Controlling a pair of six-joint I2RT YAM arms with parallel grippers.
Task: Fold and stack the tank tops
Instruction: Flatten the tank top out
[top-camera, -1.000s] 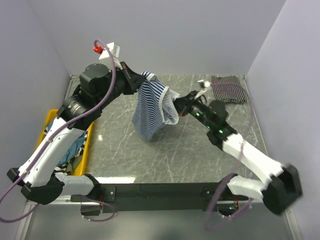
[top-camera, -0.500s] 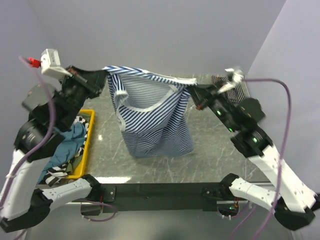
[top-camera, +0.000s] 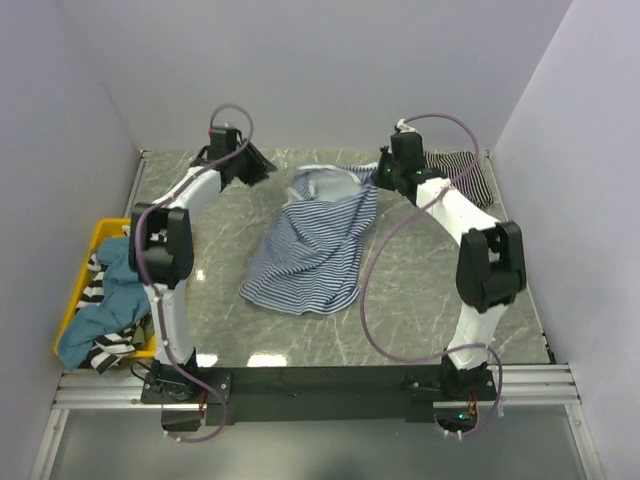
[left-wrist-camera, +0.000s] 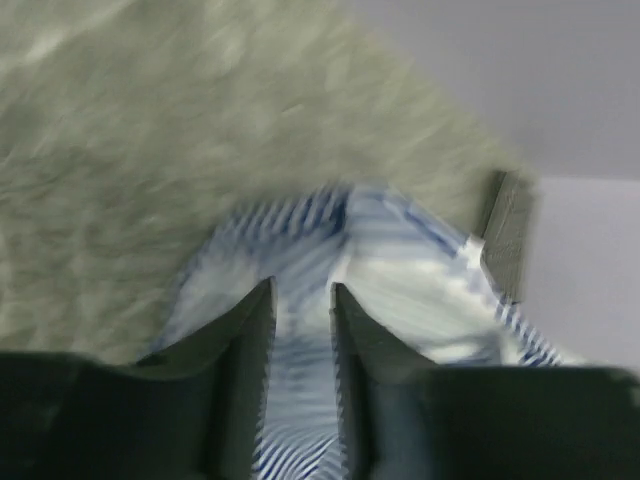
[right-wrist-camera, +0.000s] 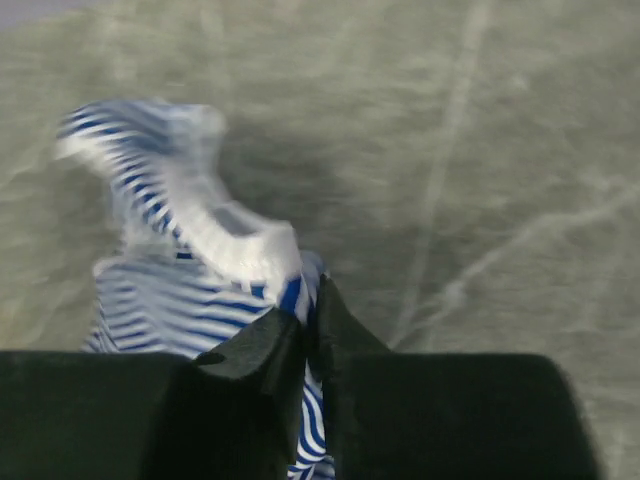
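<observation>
The blue-and-white tank top (top-camera: 310, 255) lies rumpled on the middle of the counter (top-camera: 420, 290), neck toward the far wall; a yellow bin (top-camera: 72, 300) of clothes sits at the left, and a black-and-white tank top (top-camera: 462, 175) lies in the far right corner. The right fingers (right-wrist-camera: 260, 365), though blurred, seem clenched on the blue top's white-trimmed strap; the left fingers (left-wrist-camera: 240, 380) stand parted, gripping nothing.
</observation>
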